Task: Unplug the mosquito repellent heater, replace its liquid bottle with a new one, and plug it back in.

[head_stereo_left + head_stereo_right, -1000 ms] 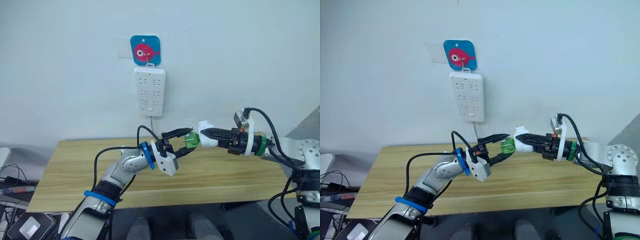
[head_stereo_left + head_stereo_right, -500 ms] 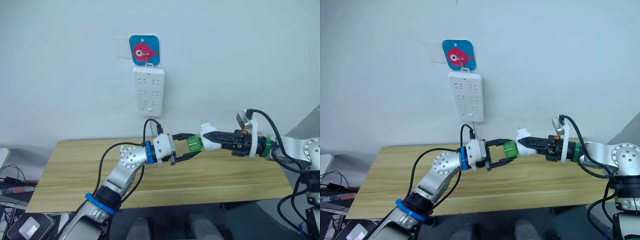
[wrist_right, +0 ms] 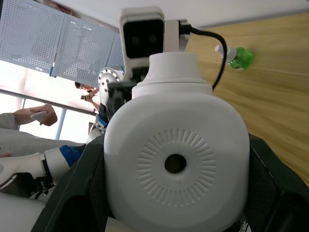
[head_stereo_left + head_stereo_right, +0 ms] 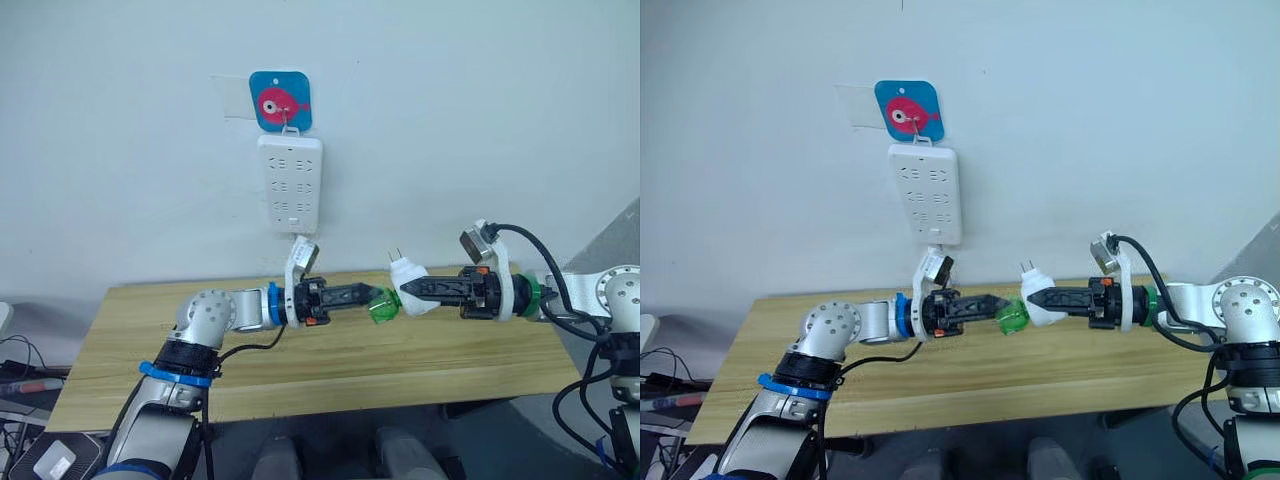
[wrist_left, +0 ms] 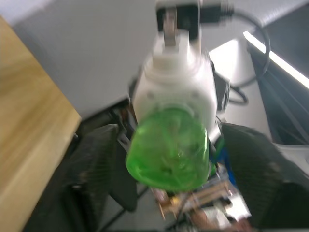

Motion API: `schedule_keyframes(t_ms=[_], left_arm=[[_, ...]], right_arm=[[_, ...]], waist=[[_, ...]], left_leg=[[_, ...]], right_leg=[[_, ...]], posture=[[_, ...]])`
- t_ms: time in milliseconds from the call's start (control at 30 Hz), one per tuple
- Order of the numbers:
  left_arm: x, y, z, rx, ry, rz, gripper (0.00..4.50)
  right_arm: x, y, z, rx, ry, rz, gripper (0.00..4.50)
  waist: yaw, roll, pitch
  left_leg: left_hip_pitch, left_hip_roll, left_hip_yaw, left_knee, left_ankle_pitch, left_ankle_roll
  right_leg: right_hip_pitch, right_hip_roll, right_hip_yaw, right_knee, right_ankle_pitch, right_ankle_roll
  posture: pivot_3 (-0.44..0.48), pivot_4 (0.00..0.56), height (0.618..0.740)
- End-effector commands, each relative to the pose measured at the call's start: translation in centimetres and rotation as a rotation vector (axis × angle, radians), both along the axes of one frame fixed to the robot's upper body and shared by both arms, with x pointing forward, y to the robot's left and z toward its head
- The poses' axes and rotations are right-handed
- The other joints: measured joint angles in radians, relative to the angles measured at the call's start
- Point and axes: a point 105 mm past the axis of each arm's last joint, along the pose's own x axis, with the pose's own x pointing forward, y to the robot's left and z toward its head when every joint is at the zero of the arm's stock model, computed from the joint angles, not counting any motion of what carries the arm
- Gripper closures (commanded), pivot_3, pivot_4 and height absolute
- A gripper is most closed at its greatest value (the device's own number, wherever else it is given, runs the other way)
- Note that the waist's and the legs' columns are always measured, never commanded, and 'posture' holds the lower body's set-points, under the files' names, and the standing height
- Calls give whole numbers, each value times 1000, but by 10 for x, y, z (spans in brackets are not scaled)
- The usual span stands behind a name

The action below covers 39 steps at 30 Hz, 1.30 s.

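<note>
Left to right above the wooden table (image 4: pixel 150 340): the left gripper (image 4: pixel 368 297), reaching toward the robot's right, has its two black fingers open around the green liquid bottle (image 4: pixel 382 307); this bottle is seated in the mosquito repellent heater (image 4: pixel 407 276), which the right gripper (image 4: pixel 412 291) clamps between its fingers from the opposite side. The heater is held in the air at mid-table height, below and to the right of the wall-mounted power strip (image 4: pixel 289 184), well apart from it. Its long axis runs nearly level, bottle end toward the robot's left and slightly downward, its two metal prongs (image 4: pixel 396 254) pointing up and toward the wall. The step in hand appears to be removal of the fitted bottle. To do it well, the right gripper should likely hold the body rigid while the left turns about the bottle's own axis, then draws straight away along it. A second green bottle (image 3: pixel 233 56) lies on the table, seen in the right wrist view.
</note>
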Motion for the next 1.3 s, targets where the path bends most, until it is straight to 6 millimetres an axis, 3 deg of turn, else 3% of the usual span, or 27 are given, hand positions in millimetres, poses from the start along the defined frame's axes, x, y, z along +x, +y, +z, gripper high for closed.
schedule_keyframes(t_ms=[33,167,333,500,633,833,1000,1300], left_arm=[[14,8,12,-16,-30,77,41],[29,28,17,41,-136,221,41],[13,31,25,344,-984,251,41],[3,35,22,455,-1551,363,41],[-13,24,14,432,-1954,342,41],[-5,8,-1,427,-2127,342,41],[6,-2,6,407,-2218,431,41],[8,-15,9,338,-2296,439,41]], right_arm=[[-1,1,11,33,-43,3,1506],[3,-3,11,23,-56,-27,1506],[24,-13,15,74,-42,-136,1506],[31,-14,21,98,-38,-153,1506],[33,-11,24,109,-33,-152,1506],[29,-2,27,125,-43,-106,1506],[25,3,28,133,-44,-88,1506],[19,5,28,141,-39,-85,1506]], waist=[[1,0,0],[-1,0,0],[2,0,0],[20,1,-1],[28,1,-1],[30,1,-1],[29,1,-1],[25,1,-1]], left_leg=[[0,0,0,0,0,0],[0,0,1,0,0,0],[1,0,4,-1,0,0],[1,0,9,-1,0,0],[1,0,10,-1,0,0],[1,-1,10,-1,0,0],[1,-1,9,-1,0,0],[1,-1,9,0,0,0]], right_leg=[[0,0,0,0,0,0],[0,0,1,0,0,0],[0,0,3,-1,0,-1],[0,-3,5,-2,0,-1],[0,-3,5,-1,1,0],[-1,-4,5,-1,1,0],[0,-4,5,0,1,1],[0,-4,4,1,1,1]], posture=[[-107,97,740],[-107,94,740],[-95,89,740],[-94,86,740],[-74,79,740],[-75,81,740],[-79,81,740],[-96,86,740]])
